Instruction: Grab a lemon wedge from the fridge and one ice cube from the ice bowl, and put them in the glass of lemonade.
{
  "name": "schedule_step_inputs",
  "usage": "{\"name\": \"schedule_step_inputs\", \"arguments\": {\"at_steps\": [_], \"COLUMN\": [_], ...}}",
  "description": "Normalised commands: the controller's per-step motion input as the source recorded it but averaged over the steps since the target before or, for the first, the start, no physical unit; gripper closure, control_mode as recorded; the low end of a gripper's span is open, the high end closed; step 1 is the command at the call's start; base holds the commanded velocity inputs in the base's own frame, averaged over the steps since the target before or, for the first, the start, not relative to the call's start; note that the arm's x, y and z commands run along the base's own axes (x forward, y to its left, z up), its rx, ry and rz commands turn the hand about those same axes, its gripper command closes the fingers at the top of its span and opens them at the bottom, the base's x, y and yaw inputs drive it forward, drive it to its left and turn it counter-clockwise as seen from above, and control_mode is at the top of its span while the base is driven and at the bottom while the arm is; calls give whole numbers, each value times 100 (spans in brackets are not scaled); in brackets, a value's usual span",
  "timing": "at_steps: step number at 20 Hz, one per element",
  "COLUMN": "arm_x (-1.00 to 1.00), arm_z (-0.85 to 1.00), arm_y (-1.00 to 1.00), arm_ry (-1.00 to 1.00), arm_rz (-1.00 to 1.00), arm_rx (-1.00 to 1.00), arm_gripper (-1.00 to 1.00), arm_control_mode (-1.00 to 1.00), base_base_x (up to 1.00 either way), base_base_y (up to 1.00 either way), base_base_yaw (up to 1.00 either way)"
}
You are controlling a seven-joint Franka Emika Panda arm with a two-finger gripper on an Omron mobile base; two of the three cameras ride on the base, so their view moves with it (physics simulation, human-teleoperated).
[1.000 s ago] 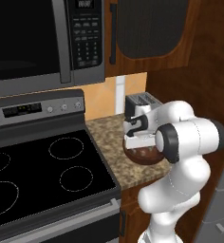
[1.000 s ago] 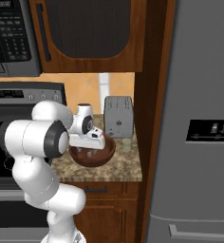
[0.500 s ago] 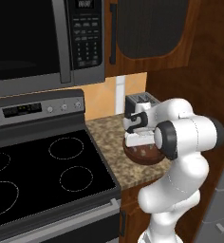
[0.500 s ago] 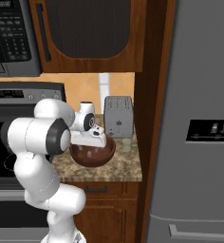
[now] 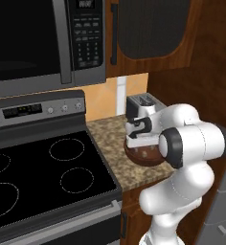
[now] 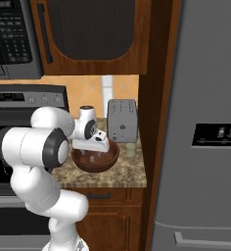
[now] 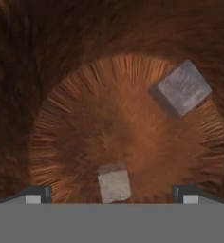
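The gripper [image 7: 112, 195] has come up slightly at the ice bowl [image 6: 95, 163] over the last second; a second ago the hand stood slightly lower, and both base views show the wrist a little higher since. The base has not moved. The jaws stand spread wide and hold nothing.

In the hand view, 2 ice cubes lie on the bowl's floor. The nearer cube [image 7: 114, 182] sits between the 2 finger tips, close to the middle of the gap. The farther cube [image 7: 182, 88] lies well apart, toward the bowl's wall.

The bowl rests on the granite counter [image 6: 132, 175], just in front of the toaster [image 6: 122, 120]. The glass of lemonade [image 6: 130, 149] stands beside the bowl, near the toaster's foot. The fridge [image 6: 205, 127] stands shut to the right.

Judgement: the nearer cube is in position for a grasp; closing on it appears to be the step in hand. The lemon wedge remains to be fetched.
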Motion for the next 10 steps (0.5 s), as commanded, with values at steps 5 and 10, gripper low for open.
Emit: {"name": "schedule_step_inputs", "arguments": {"at_steps": [5, 10], "arm_x": [0, 1], "arm_z": [-3, -21], "arm_y": [0, -1], "arm_ry": [-10, -1], "arm_rz": [0, 0], "arm_rx": [0, 0], "arm_gripper": [-100, -100], "arm_control_mode": [-100, -100], "base_base_x": [0, 0], "base_base_y": [0, 0], "base_base_yaw": [0, 0]}}
